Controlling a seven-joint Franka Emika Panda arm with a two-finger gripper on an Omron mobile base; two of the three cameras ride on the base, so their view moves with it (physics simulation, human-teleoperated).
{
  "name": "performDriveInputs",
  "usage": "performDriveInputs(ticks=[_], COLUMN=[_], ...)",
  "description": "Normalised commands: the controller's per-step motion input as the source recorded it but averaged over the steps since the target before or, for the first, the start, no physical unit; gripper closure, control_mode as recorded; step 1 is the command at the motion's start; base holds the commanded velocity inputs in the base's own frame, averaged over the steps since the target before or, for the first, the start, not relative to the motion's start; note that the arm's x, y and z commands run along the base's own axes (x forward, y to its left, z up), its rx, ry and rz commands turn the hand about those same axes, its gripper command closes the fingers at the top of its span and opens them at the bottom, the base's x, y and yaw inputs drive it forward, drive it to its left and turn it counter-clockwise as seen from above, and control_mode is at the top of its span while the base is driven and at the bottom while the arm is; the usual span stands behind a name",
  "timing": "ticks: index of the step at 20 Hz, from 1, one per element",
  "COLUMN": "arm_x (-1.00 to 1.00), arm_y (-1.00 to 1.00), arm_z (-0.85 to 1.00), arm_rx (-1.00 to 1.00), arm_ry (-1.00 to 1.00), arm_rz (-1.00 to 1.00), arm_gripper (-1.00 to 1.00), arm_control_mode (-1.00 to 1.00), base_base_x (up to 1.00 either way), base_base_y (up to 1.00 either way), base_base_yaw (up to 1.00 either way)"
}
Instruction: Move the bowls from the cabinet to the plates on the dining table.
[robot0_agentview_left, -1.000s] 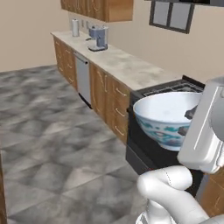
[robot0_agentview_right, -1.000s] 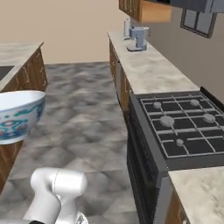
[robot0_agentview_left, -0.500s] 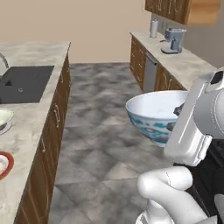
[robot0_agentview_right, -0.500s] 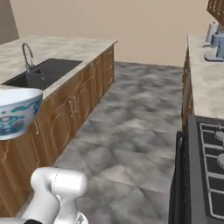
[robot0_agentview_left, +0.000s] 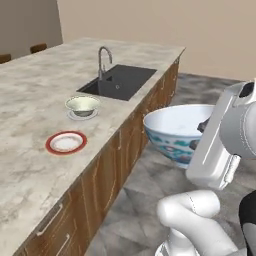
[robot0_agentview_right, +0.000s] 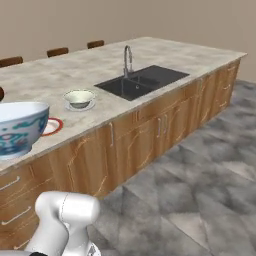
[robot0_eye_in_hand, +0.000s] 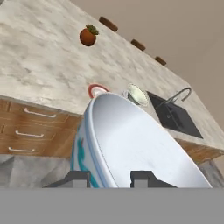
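Observation:
My gripper (robot0_eye_in_hand: 111, 178) is shut on the rim of the white bowl with the blue-teal pattern (robot0_eye_in_hand: 131, 144), one finger inside and one outside. I hold that bowl (robot0_agentview_left: 175, 131) in the air over the floor, beside the dining table (robot0_agentview_left: 30, 95). On the table lies a red plate (robot0_agentview_left: 66, 142) with nothing on it. Just behind it, the cream-white bowl with a green band (robot0_agentview_left: 83, 104) sits on a second plate (robot0_agentview_left: 75, 115). In the right base view the held bowl (robot0_agentview_right: 19, 127) partly hides the red plate (robot0_agentview_right: 55, 125). The cabinet is out of view.
A dark sink (robot0_agentview_left: 120, 81) with a curved faucet (robot0_agentview_left: 102, 57) is set in the table past the bowls. A terracotta potted plant (robot0_eye_in_hand: 88, 36) stands on the other side of the plates from the sink. Wooden drawers (robot0_eye_in_hand: 30, 127) run under the top, with chairs (robot0_agentview_right: 57, 51) on the far side. Grey stone floor (robot0_agentview_right: 200, 175) lies open to the right.
The whole picture has swung from the stove and wall counter round to the dining table, so the base has turned. The blue-teal bowl has stayed in my gripper throughout.

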Motion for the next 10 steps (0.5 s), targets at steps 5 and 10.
performDriveInputs(ticks=[5, 10], arm_x=[0.0, 0.0], arm_y=[0.0, 0.0], arm_z=[0.0, 0.0], arm_rx=[0.0, 0.0], arm_ry=[0.0, 0.0], arm_rz=[0.0, 0.0], arm_gripper=[1.0, 1.0], arm_control_mode=[1.0, 1.0], base_base_x=[0.3, 0.91], base_base_y=[-0.13, -0.52], base_base_yaw=[0.69, 0.54])
